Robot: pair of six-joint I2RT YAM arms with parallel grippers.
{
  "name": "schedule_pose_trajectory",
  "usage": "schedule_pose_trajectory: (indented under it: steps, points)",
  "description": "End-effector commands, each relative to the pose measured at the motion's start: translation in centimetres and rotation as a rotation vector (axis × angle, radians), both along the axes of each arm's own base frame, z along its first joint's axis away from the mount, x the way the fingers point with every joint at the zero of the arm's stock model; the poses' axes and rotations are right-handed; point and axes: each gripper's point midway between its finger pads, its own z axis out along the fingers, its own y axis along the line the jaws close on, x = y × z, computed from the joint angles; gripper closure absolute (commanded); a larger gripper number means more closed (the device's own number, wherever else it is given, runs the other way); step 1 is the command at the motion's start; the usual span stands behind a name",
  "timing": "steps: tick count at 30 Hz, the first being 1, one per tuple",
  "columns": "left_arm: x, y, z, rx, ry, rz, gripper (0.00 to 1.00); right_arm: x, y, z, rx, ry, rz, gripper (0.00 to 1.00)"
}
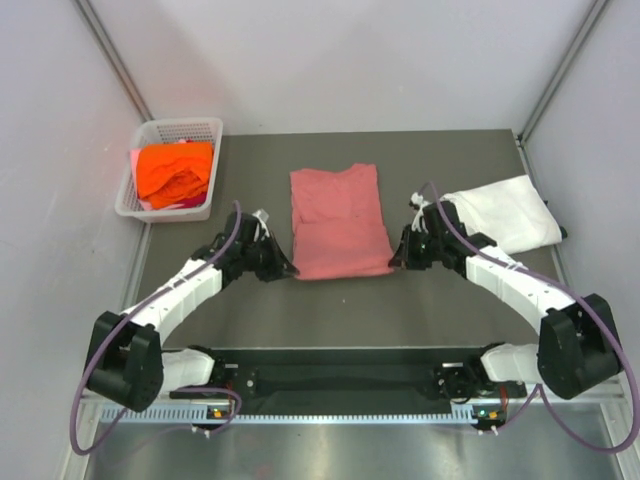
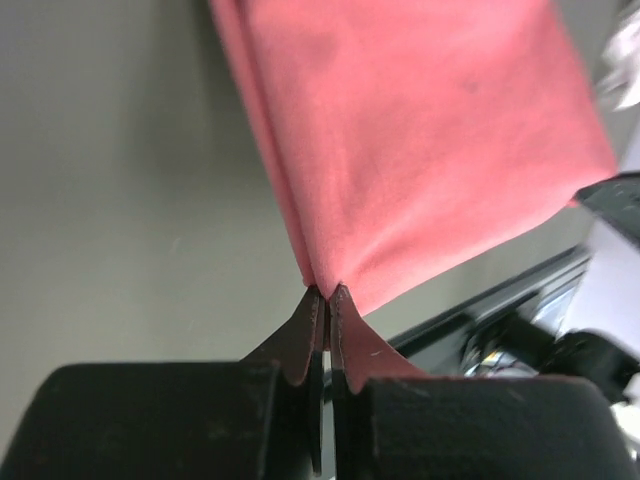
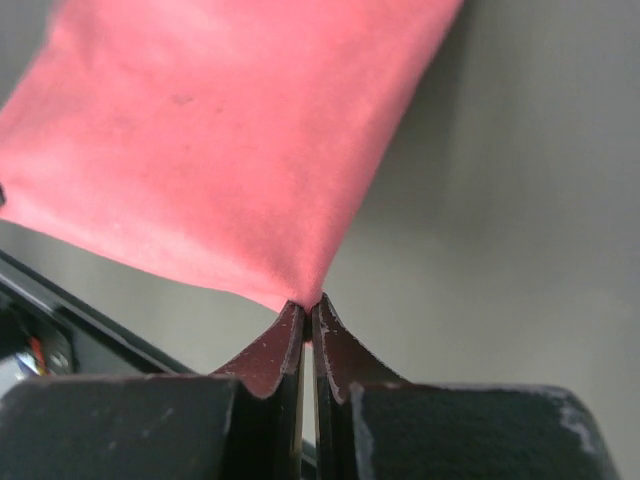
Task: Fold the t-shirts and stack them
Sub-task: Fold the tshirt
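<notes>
The pink-red t-shirt (image 1: 338,220) lies partly folded in the middle of the table. My left gripper (image 1: 291,270) is shut on its near left corner, seen pinched in the left wrist view (image 2: 328,290) with the pink-red t-shirt (image 2: 420,140) stretching away. My right gripper (image 1: 393,262) is shut on its near right corner, seen in the right wrist view (image 3: 309,303) under the pink-red t-shirt (image 3: 220,150). A folded white t-shirt (image 1: 505,213) lies at the right. The orange t-shirt (image 1: 175,170) sits crumpled in the basket.
A white plastic mesh basket (image 1: 205,130) stands at the far left corner of the table. Grey side walls close in left and right. The black arm-base rail (image 1: 340,380) runs along the near edge.
</notes>
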Motion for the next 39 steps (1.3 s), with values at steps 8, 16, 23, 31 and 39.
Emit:
schedule_pose_trajectory:
  steps: [8, 16, 23, 31, 39]
  points:
    - [-6.7, -0.6, -4.4, 0.027, 0.103, -0.015, 1.0, -5.5, -1.2, -2.5, -0.02, 0.067, 0.018, 1.0]
    - [-6.7, -0.9, 0.1, -0.012, 0.04, -0.008, 1.0, -6.0, -1.1, 0.6, -0.019, 0.008, 0.034, 1.0]
    - [-4.9, -1.5, 4.6, -0.069, -0.076, 0.011, 1.0, -3.6, -1.6, 3.6, -0.075, -0.069, 0.013, 1.0]
    - [1.9, -1.3, 7.2, -0.062, -0.134, 0.083, 1.0, 3.1, -1.1, 5.1, -0.131, -0.125, -0.023, 1.0]
    - [11.4, 0.2, 8.5, -0.156, -0.144, 0.154, 1.0, 11.8, 0.1, 5.5, -0.095, -0.097, -0.056, 1.0]
